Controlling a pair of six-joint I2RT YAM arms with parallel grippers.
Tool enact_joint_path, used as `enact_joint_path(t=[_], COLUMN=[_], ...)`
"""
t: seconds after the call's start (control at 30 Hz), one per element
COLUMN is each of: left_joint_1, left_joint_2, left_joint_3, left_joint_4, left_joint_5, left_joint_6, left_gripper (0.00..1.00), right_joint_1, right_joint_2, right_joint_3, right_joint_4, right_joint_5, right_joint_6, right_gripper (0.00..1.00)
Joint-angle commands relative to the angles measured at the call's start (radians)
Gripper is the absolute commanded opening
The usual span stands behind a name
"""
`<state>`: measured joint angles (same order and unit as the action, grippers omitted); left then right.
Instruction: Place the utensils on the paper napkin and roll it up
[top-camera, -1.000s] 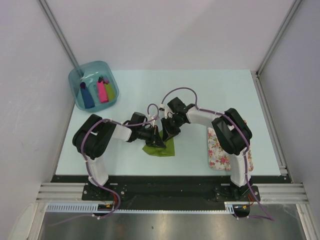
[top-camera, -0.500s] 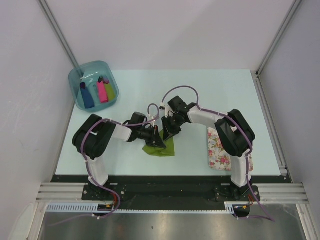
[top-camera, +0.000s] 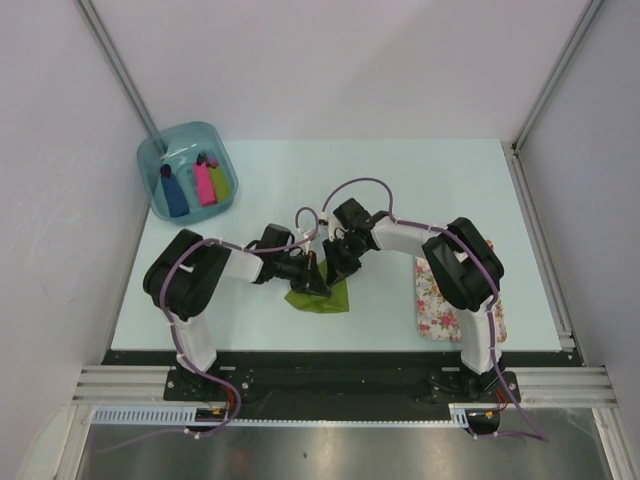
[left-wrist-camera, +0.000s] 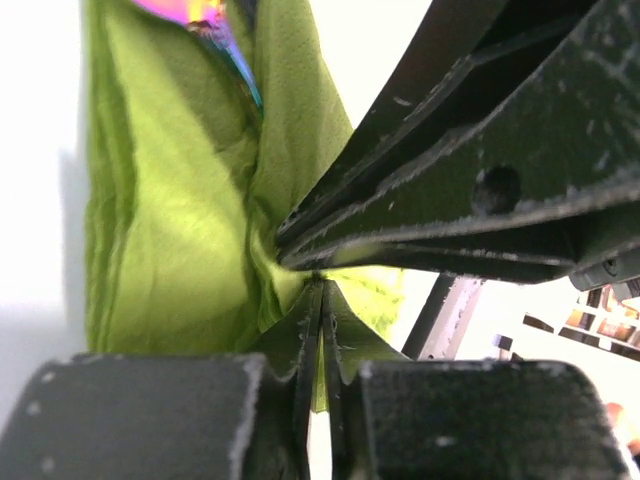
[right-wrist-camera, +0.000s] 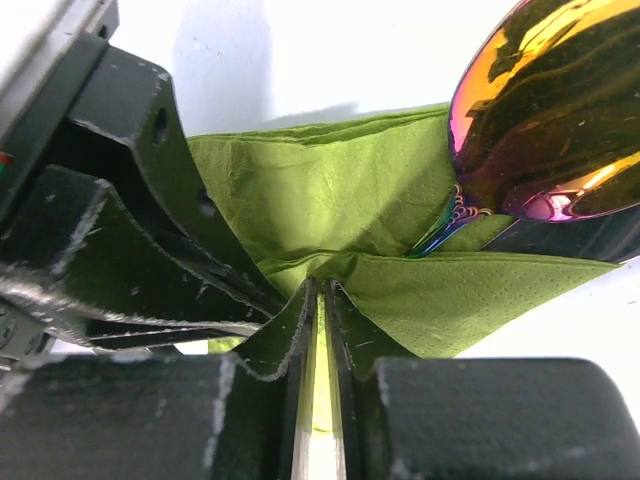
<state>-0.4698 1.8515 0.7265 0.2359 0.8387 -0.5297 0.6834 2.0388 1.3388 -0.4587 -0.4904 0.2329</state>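
Note:
The olive-green paper napkin (top-camera: 322, 296) lies crumpled near the table's front middle, folded over the utensils. An iridescent spoon bowl (right-wrist-camera: 548, 110) sticks out of the fold, and a thin iridescent tip (left-wrist-camera: 212, 22) shows in the left wrist view. My left gripper (top-camera: 314, 281) (left-wrist-camera: 320, 288) is shut on a pinch of napkin (left-wrist-camera: 180, 230). My right gripper (top-camera: 341, 266) (right-wrist-camera: 320, 288) meets it tip to tip and is shut on the same raised fold of napkin (right-wrist-camera: 330, 190). The utensils' handles are hidden inside the paper.
A teal bowl (top-camera: 160, 155) at the back left holds blue, pink and lime rolls. A white pink-flowered mat (top-camera: 437, 305) lies at the front right, partly under the right arm. The table's front edge is just below the napkin.
My right gripper's jaws have narrowed on the napkin fold and its arm has shifted slightly left. The left arm and napkin have barely moved.

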Motion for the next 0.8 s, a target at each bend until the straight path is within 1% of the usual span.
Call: enact_joint_path(t=[0.0,0.03,0.07,0.1,0.13,0.17,0.2,0.23,0.27,0.3,0.33,0.4,0.43,0.5,0.53,0.6,0.67,0.7,0.77], left_joint_1=[0.037,0.045,0.066,0.078,0.094,0.123,0.138,0.154,0.184,0.197,0.21,0.258,0.269,0.273,0.273,0.267,0.25,0.241,0.208], left_joint_2=[-0.052,-0.075,-0.139,-0.17,-0.205,-0.257,-0.282,-0.297,-0.308,-0.311,-0.305,-0.273,-0.256,-0.223,-0.197,-0.169,-0.117,-0.103,-0.059], left_joint_3=[-0.024,-0.035,-0.041,-0.056,-0.059,-0.061,-0.061,-0.058,-0.059,-0.059,-0.052,-0.052,-0.045,-0.029,-0.03,-0.041,-0.052,-0.053,-0.047], left_joint_4=[-0.078,-0.073,-0.079,-0.099,-0.119,-0.147,-0.224,-0.271,-0.308,-0.382,-0.421,-0.48,-0.495,-0.542,-0.541,-0.503,-0.465,-0.42,-0.38], left_joint_5=[-0.078,-0.052,-0.047,-0.041,-0.032,-0.035,-0.042,-0.052,-0.062,-0.07,-0.082,-0.089,-0.092,-0.102,-0.099,-0.079,-0.035,0.003,0.023], left_joint_6=[0.079,0.082,0.086,0.092,0.108,0.118,0.134,0.17,0.189,0.209,0.253,0.278,0.298,0.329,0.33,0.317,0.289,0.275,0.272], left_gripper=[0.12,0.21,0.27,0.32,0.39,0.43,0.47,0.57,0.61,0.63,0.66,0.67,0.7,0.71,0.71,0.7,0.67,0.65,0.65], right_joint_1=[0.01,0.01,0.01,0.011,0.01,0.013,0.013,0.011,0.013,0.015,0.015,0.011,0.011,0.007,0.007,0.007,0.005,0.005,0.001], right_joint_2=[0.092,0.095,0.098,0.1,0.101,0.104,0.104,0.104,0.104,0.104,0.106,0.109,0.109,0.115,0.118,0.126,0.133,0.133,0.136], right_joint_3=[-0.052,-0.055,-0.056,-0.059,-0.059,-0.059,-0.059,-0.058,-0.058,-0.056,-0.055,-0.055,-0.055,-0.056,-0.058,-0.053,-0.047,-0.047,-0.047], right_joint_4=[-0.034,-0.034,-0.034,-0.034,-0.034,-0.035,-0.032,-0.032,-0.029,-0.028,-0.029,-0.028,-0.028,-0.028,-0.028,-0.029,-0.031,-0.031,-0.031], right_joint_5=[0.133,0.134,0.136,0.13,0.13,0.13,0.127,0.125,0.125,0.127,0.125,0.125,0.125,0.122,0.119,0.118,0.116,0.118,0.118], right_joint_6=[-0.047,-0.05,-0.05,-0.052,-0.052,-0.049,-0.047,-0.044,-0.044,-0.041,-0.04,-0.038,-0.035,-0.03,-0.029,-0.027,-0.027,-0.026,-0.026], right_gripper=[0.11,0.11,0.11,0.11,0.11,0.11,0.11,0.11,0.1,0.11,0.1,0.1,0.1,0.1,0.1,0.1,0.1,0.09,0.09])
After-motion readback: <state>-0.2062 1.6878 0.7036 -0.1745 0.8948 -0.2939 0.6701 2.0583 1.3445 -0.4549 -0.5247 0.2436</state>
